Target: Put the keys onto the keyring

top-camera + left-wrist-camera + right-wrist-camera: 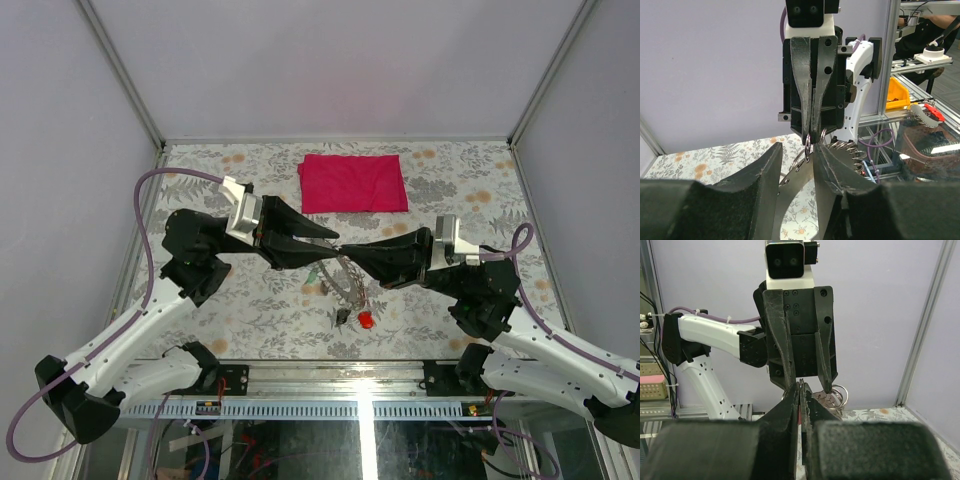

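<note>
Arms: level, tip-to-tip mid-table | left tool (809, 385): apart | right tool (810, 137): clamped on keyring (806, 145)

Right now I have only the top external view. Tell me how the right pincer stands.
Observer: In the left wrist view the right pincer is shut, pinching a thin metal ring at its tips.
Operator: Now report the left pincer.
Observer: In the right wrist view the left pincer has its fingers apart; the right pincer's tips reach into that gap.
Operator: Name what hangs beside it.
Observer: A bunch of small rings, by one finger's tip.
</note>
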`<action>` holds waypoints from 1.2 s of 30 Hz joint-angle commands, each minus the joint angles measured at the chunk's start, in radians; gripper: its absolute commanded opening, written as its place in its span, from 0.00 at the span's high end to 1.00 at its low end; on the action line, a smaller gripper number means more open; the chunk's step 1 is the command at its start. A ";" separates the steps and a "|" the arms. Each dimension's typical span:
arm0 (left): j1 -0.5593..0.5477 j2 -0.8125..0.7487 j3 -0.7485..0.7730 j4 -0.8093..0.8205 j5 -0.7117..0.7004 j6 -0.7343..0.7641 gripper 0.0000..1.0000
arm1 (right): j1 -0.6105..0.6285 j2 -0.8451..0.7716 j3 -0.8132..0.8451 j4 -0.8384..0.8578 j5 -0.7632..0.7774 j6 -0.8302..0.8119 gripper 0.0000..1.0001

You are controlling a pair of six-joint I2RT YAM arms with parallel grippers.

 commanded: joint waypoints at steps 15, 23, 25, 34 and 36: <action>-0.012 -0.018 0.052 -0.101 0.020 0.085 0.84 | 0.002 -0.042 0.030 0.048 0.038 -0.027 1.00; -0.012 0.002 0.106 -0.207 0.031 0.130 1.00 | 0.002 -0.047 0.047 -0.015 0.032 -0.049 1.00; -0.014 0.005 0.139 -0.301 0.026 0.181 1.00 | 0.003 -0.065 0.067 -0.085 0.041 -0.082 0.95; -0.012 0.070 0.345 -0.798 0.023 0.422 1.00 | 0.003 -0.105 0.307 -0.743 0.115 -0.294 0.61; -0.012 0.095 0.382 -0.880 0.033 0.457 1.00 | 0.002 -0.083 0.365 -0.875 0.093 -0.343 0.59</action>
